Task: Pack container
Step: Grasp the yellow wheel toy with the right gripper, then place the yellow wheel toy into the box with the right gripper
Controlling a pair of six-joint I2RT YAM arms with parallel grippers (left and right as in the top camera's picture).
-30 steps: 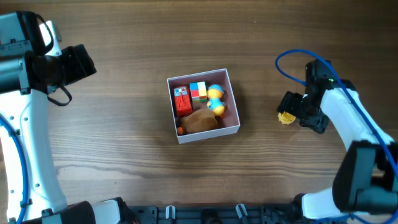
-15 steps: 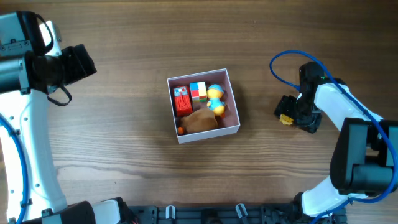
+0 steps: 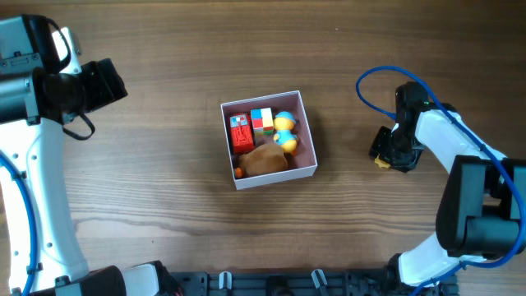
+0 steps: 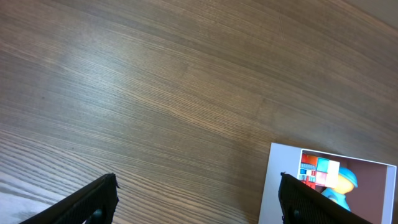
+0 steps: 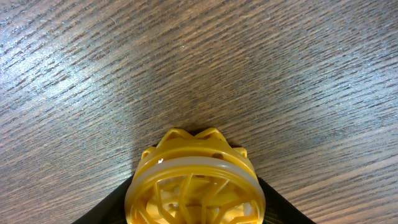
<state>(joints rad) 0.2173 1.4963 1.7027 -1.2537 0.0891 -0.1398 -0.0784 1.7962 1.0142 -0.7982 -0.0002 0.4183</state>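
Observation:
The container [image 3: 278, 178], a square white-walled box with a pink inside, sits mid-table and holds a red block [image 3: 241, 133], a multicoloured cube [image 3: 262, 120], a blue and yellow toy [image 3: 284, 130] and a brown piece [image 3: 265, 159]. Far to its right my right gripper [image 3: 380, 153] is down at the table, shut on a yellow wheel-shaped toy [image 5: 196, 180]; its black fingers press both sides of it in the right wrist view [image 5: 196, 202]. My left gripper [image 4: 198, 199] is open and empty, raised at the far left, with the container's corner [image 4: 273, 186] showing beside its right finger only in the left wrist view.
A blue cable [image 3: 378, 78] loops above the right arm. Bare wooden tabletop [image 3: 164, 189] surrounds the container on all sides. The left arm's white links [image 3: 33, 189] run down the left edge.
My right gripper has closed its jaws around the yellow toy and shifted slightly. The left arm and the container's contents have not moved.

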